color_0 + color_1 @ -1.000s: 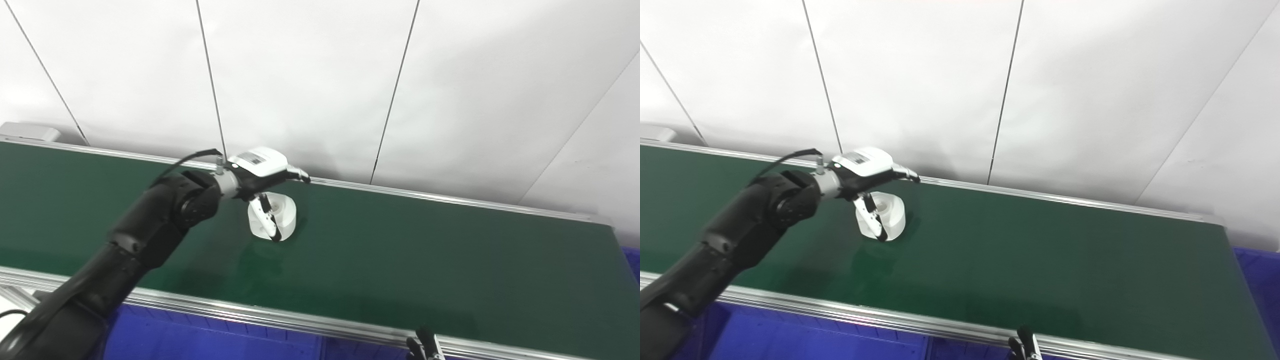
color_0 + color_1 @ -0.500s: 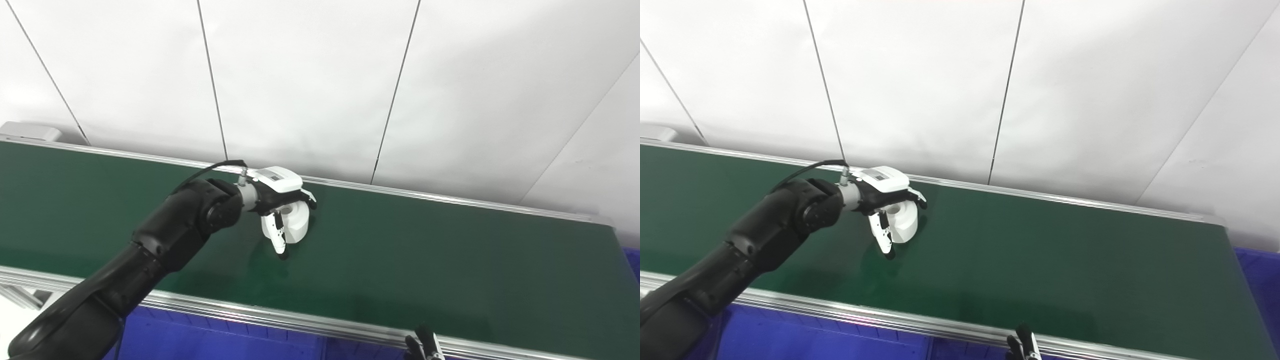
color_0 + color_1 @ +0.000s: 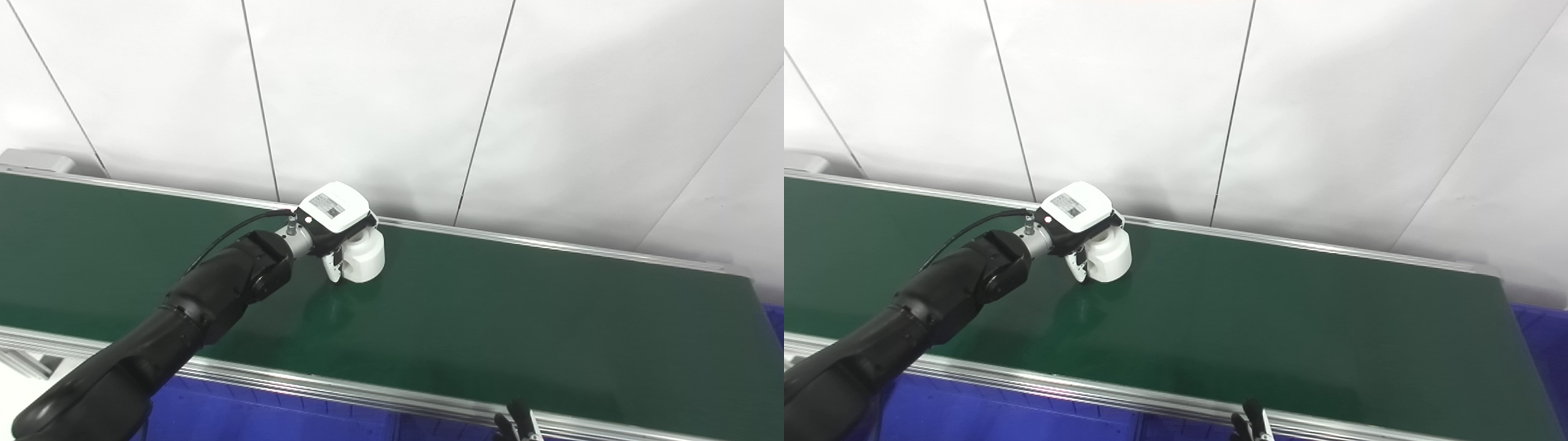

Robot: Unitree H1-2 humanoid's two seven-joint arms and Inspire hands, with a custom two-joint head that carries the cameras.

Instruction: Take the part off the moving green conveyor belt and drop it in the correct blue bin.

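Note:
A white cylindrical part (image 3: 366, 257) stands upright on the green conveyor belt (image 3: 520, 306), near its far rail. My left hand (image 3: 335, 217) sits over the part's top and left side. Its thumb presses the near left face, and the other fingers curl around the back, out of sight. The hand looks shut on the part. The same grasp shows in the right eye view, with the hand (image 3: 1078, 211) on the part (image 3: 1110, 256). Only dark fingertips of my right hand (image 3: 517, 424) poke up at the bottom edge.
A blue bin (image 3: 257, 413) lies below the belt's near aluminium rail (image 3: 367, 395). A second blue bin (image 3: 774, 318) shows at the belt's right end. A white panelled wall rises just behind the far rail. A grey box (image 3: 33, 160) sits at the far left.
My left hand moved right along the belt with the part, came down over it and closed its fingers around it. The part now stands upright in the grasp.

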